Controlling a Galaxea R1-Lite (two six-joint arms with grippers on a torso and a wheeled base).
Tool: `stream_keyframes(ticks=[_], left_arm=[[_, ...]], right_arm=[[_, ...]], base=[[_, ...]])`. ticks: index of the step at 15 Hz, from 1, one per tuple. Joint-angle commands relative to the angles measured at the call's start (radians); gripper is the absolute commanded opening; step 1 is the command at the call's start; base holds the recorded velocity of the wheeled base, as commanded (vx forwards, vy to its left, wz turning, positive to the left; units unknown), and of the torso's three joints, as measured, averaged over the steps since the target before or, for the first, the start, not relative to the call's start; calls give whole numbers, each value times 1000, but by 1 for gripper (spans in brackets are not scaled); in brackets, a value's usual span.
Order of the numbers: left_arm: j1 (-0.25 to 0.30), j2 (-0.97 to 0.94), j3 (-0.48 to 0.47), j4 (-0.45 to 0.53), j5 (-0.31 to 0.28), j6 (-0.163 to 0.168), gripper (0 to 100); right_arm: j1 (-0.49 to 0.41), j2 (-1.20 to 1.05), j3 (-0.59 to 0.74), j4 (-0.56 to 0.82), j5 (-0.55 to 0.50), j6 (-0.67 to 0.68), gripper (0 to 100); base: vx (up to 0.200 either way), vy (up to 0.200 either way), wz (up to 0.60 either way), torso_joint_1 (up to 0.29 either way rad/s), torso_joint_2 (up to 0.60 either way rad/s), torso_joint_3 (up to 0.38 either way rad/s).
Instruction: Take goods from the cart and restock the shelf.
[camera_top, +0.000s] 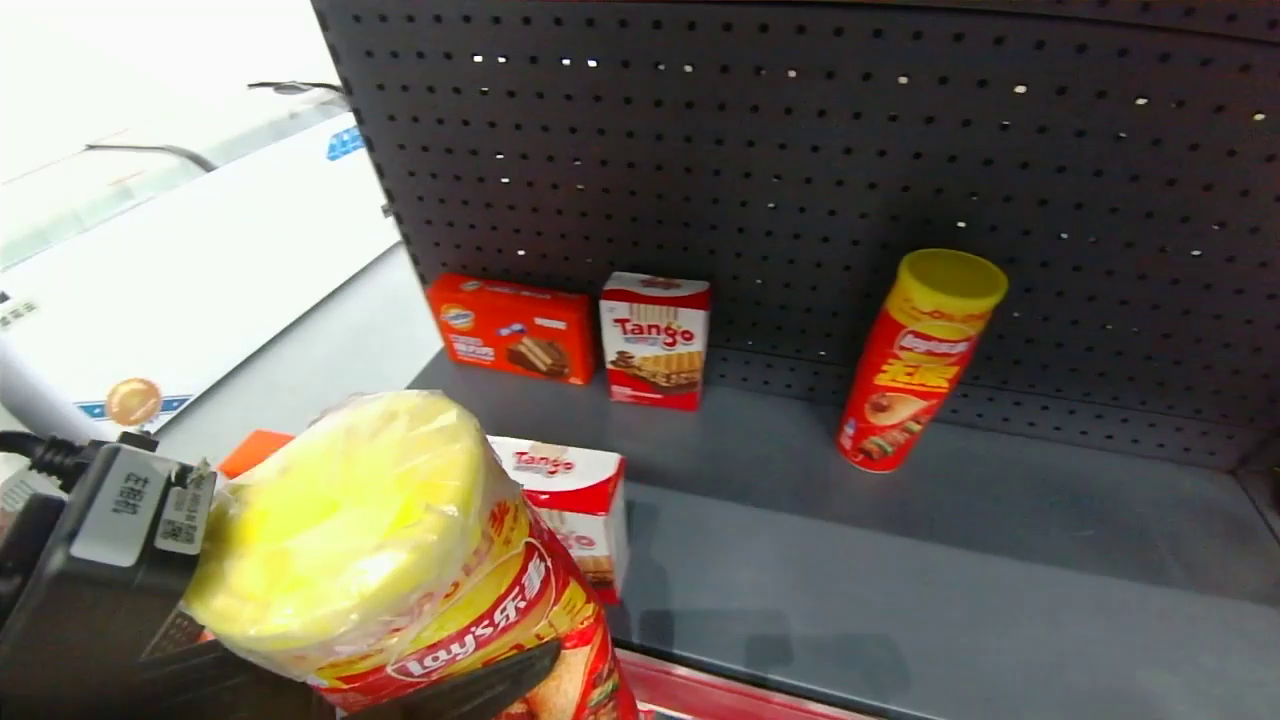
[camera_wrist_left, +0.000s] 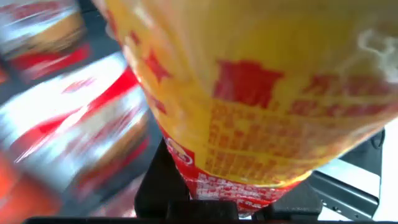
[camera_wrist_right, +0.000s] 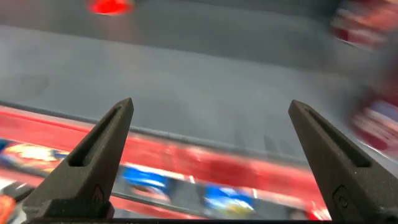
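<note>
Left gripper (camera_top: 330, 660) clamps a can (camera_top: 380, 540) half-hiding a box (camera_top: 585, 500) on the grey shelf (camera_top: 900, 600); right gripper (camera_wrist_right: 211, 143) gapes over its blurred edge.

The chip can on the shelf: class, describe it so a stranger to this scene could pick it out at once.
Start at the dark pegboard behind the grey shelf. At its foot stand an orange box and a red-and-white wafer box; farther right, alone, is the chip can. It is the only round thing standing there: a tall red tube with a yellow lid.
</note>
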Motion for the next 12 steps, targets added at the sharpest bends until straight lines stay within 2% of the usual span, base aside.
stream_keyframes(ticks=[1, 3, 6, 12], left_arm=[[-10, 1, -5, -3, 0, 0, 0], [-10, 1, -4, -1, 2, 0, 0], [3, -4, 2, -1, 3, -5, 0], [8, -24, 4, -3, 6, -46, 0]], right_arm=[[0, 1, 0, -1, 0, 0, 100], [0, 1, 0, -1, 0, 0, 100], [0, 1, 0, -1, 0, 0, 100], [0, 1, 0, -1, 0, 0, 100]], base=[[0, 0, -600, 7, 2, -2], [0, 0, -600, 5, -2, 2], [0, 0, 0, 0, 0, 0], [0, 0, 0, 0, 0, 0]])
